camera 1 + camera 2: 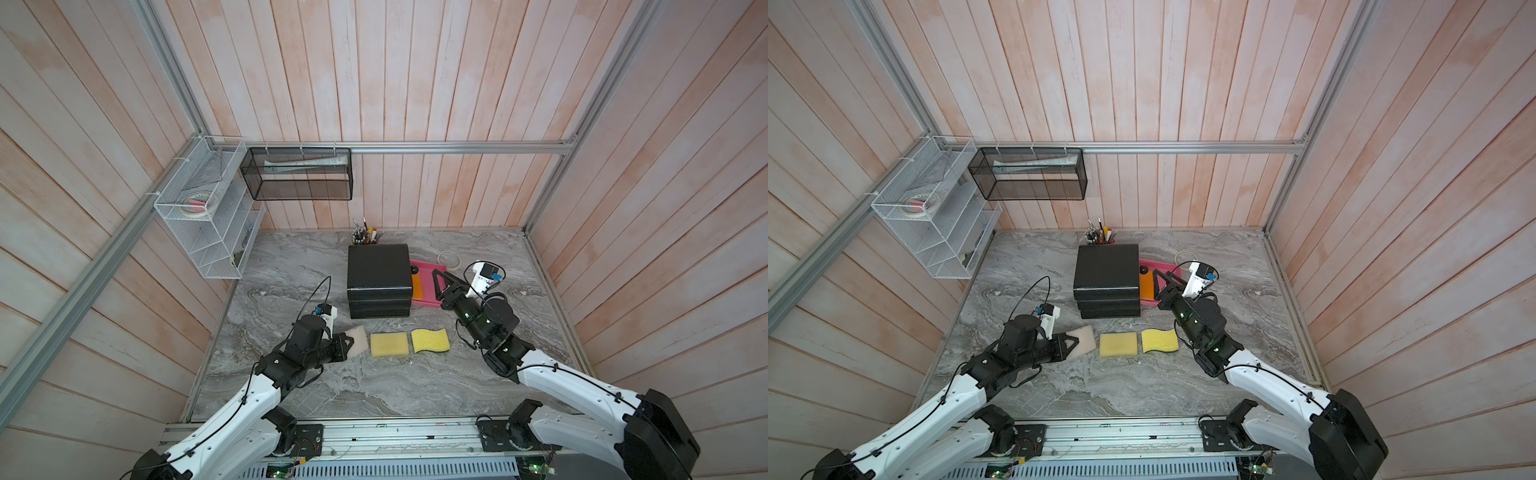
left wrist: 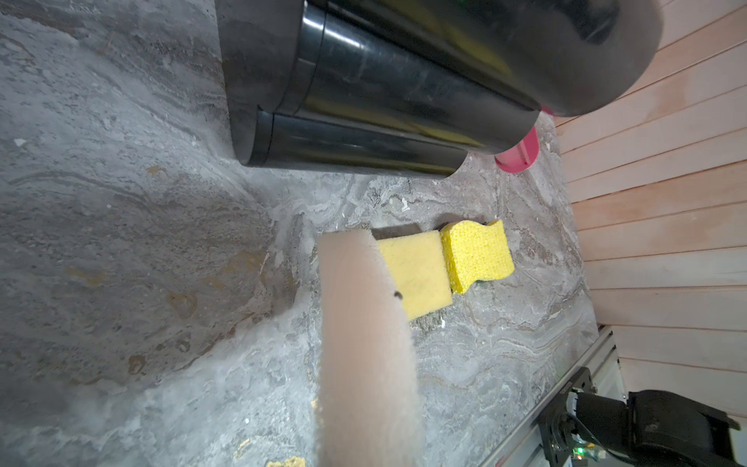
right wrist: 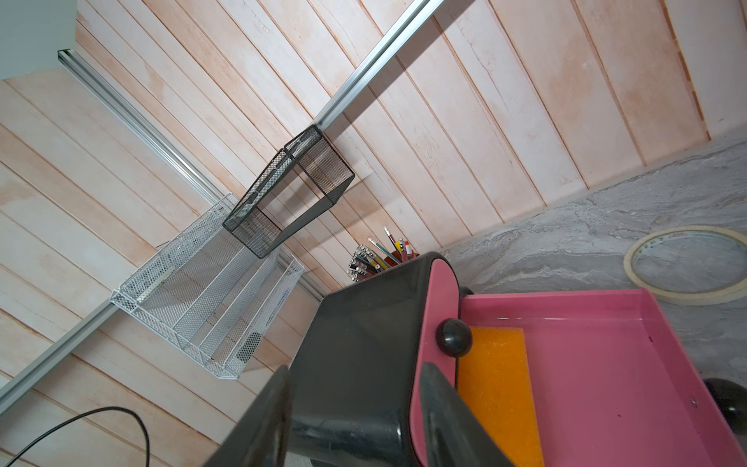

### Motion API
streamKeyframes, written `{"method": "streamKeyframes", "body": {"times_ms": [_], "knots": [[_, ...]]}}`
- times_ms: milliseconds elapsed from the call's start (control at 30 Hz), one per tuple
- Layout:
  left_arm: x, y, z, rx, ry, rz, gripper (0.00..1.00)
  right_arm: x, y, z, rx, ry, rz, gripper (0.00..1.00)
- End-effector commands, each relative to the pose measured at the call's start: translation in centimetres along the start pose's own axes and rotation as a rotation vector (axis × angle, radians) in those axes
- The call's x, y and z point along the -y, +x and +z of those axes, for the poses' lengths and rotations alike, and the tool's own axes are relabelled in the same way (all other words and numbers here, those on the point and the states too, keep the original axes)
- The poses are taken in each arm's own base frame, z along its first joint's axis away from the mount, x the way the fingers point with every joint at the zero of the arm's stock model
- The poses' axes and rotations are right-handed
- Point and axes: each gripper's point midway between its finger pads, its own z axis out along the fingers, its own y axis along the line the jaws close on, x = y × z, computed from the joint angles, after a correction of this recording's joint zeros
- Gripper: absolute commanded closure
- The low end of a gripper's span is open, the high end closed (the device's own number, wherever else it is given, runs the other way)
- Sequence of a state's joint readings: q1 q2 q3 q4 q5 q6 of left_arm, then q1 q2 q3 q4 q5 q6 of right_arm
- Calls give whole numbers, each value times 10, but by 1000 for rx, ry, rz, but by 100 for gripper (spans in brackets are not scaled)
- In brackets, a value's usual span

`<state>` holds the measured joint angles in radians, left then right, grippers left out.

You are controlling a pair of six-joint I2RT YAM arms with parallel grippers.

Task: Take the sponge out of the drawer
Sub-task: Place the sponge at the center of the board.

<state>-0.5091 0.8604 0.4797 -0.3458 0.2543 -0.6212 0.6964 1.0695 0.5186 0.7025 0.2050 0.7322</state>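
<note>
Nearest the robot's base, forward and to the left of the black drawer unit (image 1: pixel 379 274), the left gripper (image 1: pixel 348 342) is clamped shut on one end of a pale pink sponge (image 1: pixel 360 337), whose free end points toward the other sponges. Whether this sponge touches the marble tabletop (image 1: pixel 291 266) cannot be told. Directly in front of the drawer unit, a square yellow sponge (image 1: pixel 388 344) lies flat on the tabletop. A wavy-edged yellow sponge (image 1: pixel 430 340) lies just beside it, toward the unit's front right corner. In the left wrist view, the pale sponge overlaps the near edge of the square one (image 2: pixel 420 267), with the wavy one (image 2: pixel 477 254) beyond. A pink drawer (image 1: pixel 424 266) stands pulled out from the right side of the unit, and an orange sponge (image 3: pixel 497 388) lies flat in it against the unit. The right gripper (image 1: pixel 439 277) hangs over that open drawer with its jaws apart and nothing between them. In the right wrist view, one of its fingers (image 3: pixel 442 408) is above the orange sponge's edge, close to a black knob (image 3: pixel 453 337) on the unit's pink front. Beyond the drawer, right of the unit's back corner, a roll of tape (image 3: pixel 683 298) lies flat on the tabletop. A cup of pencils (image 1: pixel 365 236) stands just behind the unit.
</note>
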Motion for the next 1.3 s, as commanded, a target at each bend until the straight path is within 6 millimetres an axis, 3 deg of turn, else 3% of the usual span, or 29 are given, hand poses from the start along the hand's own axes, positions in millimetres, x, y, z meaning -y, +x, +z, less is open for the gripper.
{"method": "streamKeyframes", "body": {"times_ms": [0,667,1000,1267], "knots": [[1,-2,-3,-36,-37,24,94,2,-6,-6,39,-19,20,48],[-4,16,23,-241,-85,24,92,29,-2,-6,39,-13,47,48],[-43,15,29,-252,-293,24,90,35,-3,-7,40,-15,61,48],[-63,9,37,-256,-397,79,80,38,-1,-7,39,-8,66,48]]}}
